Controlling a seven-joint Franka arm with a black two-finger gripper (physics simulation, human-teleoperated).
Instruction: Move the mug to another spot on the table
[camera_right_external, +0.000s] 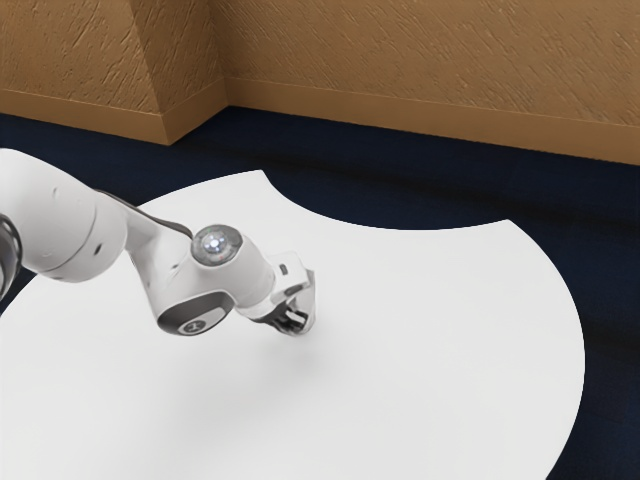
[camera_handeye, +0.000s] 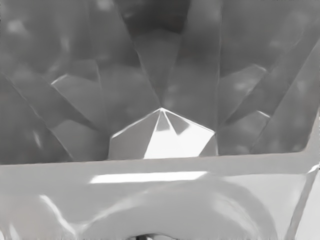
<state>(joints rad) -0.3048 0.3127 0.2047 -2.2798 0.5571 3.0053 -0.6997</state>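
My gripper (camera_right_external: 292, 320) is low over the white table (camera_right_external: 430, 330), left of its middle in the exterior view, with the white hand tilted down toward the surface. In the wrist view a grey, glassy, faceted thing (camera_handeye: 160, 135) sits very close under the hand, with a pale smooth band (camera_handeye: 150, 180) across it. It looks like the mug seen from close up, though its outline is hard to read. In the exterior view the hand hides whatever is beneath it.
The table has a curved notch (camera_right_external: 330, 215) cut into its far edge and a rounded edge (camera_right_external: 575, 340) on the exterior view's right. Dark blue floor (camera_right_external: 450, 170) and a brown wall (camera_right_external: 400, 60) lie beyond.
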